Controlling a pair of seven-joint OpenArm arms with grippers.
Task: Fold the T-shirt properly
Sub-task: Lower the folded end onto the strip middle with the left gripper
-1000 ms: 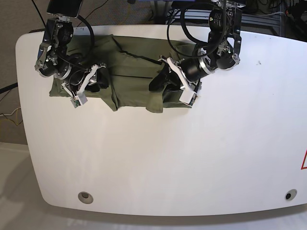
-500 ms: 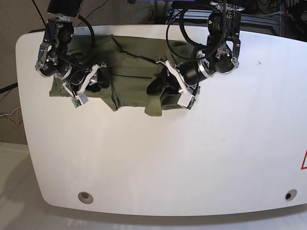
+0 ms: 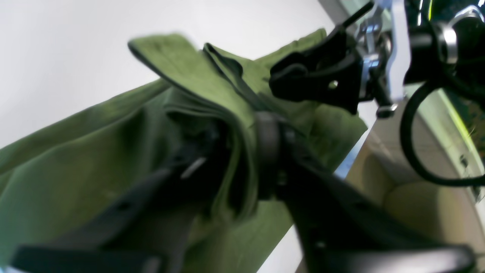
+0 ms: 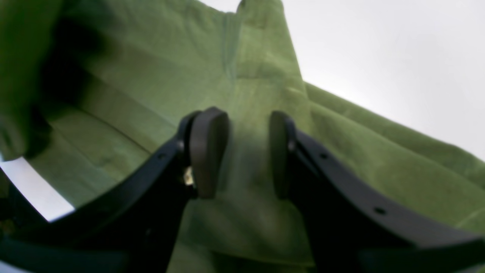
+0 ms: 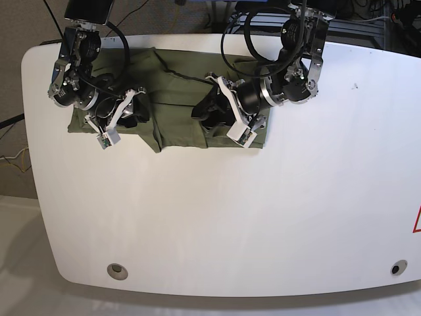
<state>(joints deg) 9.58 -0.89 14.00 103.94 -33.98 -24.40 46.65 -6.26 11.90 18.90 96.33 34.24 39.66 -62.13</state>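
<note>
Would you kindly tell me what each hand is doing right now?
Left hand: a fold of the T-shirt between its fingers; grip cannot be told.
Right hand: open above the T-shirt.

The T-shirt (image 5: pixel 177 112) is spread along the far edge of the table (image 5: pixel 263 217), left of the middle in the base view; the near part of the table is left bare. The right gripper (image 5: pixel 125 113) is placed over the left end of the cloth in that view; the left gripper (image 5: pixel 209 118) is placed over its right part, where folds are bunched between the jaws. Both arms are reached in from behind the table.
</note>
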